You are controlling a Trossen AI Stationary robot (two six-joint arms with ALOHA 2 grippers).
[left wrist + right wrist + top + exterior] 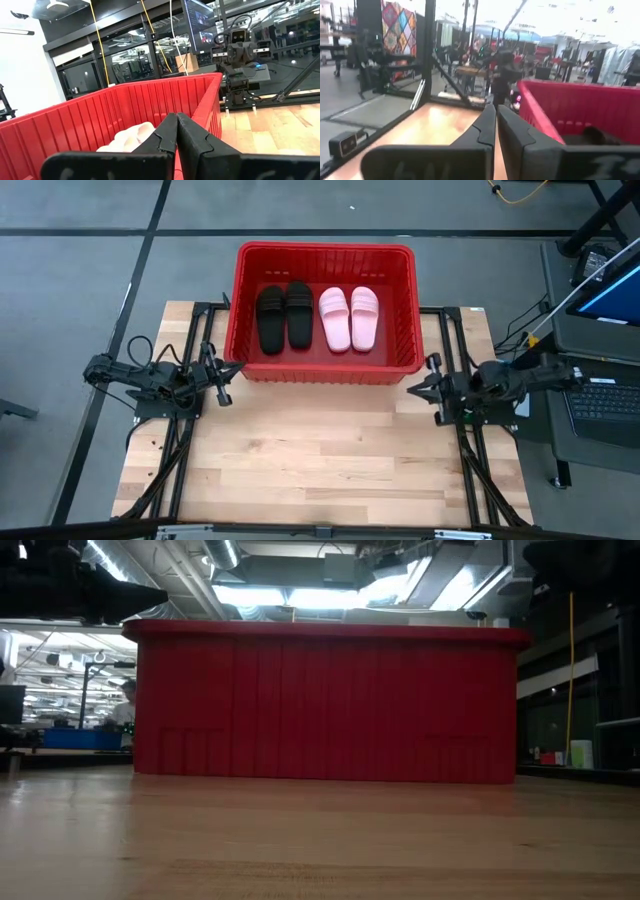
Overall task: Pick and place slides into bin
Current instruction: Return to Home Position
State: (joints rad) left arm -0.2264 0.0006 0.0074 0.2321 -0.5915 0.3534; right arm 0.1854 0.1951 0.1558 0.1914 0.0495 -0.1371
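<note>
The red bin [325, 255] stands at the table's far middle. Inside lie two black slides [284, 315] on the left and two pale pink slides [350, 317] on the right, soles down, side by side. The bin also shows in the low view [325, 705], the left wrist view [125, 105] and the right wrist view [580, 107]. My left gripper [228, 370] is shut and empty, beside the bin's near left corner. My right gripper [412, 390] is shut and empty, beside the bin's near right corner.
The bare wooden table top [320, 460] stretches in front of the bin between the two arms. Black frame rails [470, 470] run along both sides. A desk with a laptop [600, 395] stands off the table's right edge.
</note>
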